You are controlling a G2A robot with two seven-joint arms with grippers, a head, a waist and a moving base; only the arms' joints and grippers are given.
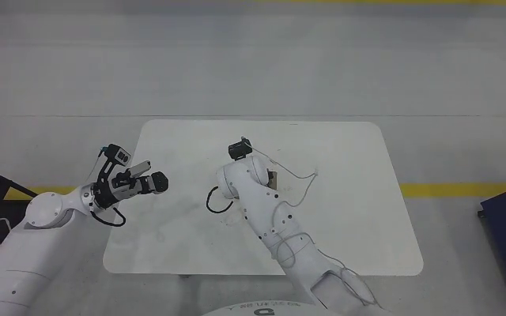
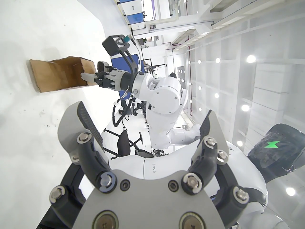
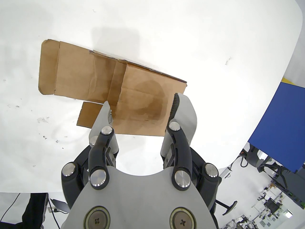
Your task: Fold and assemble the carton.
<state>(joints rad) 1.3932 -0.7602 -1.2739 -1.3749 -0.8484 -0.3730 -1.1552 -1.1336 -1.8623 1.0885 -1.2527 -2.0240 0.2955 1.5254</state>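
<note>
Right pincer (image 3: 140,100): closing across the raised end panel of the carton (image 3: 78,72), one finger outside each side edge.

Carton: brown card, part-opened at the raised end. The far end lies on the white worktop (image 3: 166,24) near its middle, with small flaps loose.

Assessment: light, thin board, stiff within panels, hinging readily at the scores. A stained, creased patch on the raised panel is likely weaker. Liable to slide on the smooth surface.

Recommended hold: panel edges close to a score, not the loose flaps.

Left pincer (image 2: 144,108): jaws apart, empty, well apart from the carton, at the worktop's left edge.
</note>
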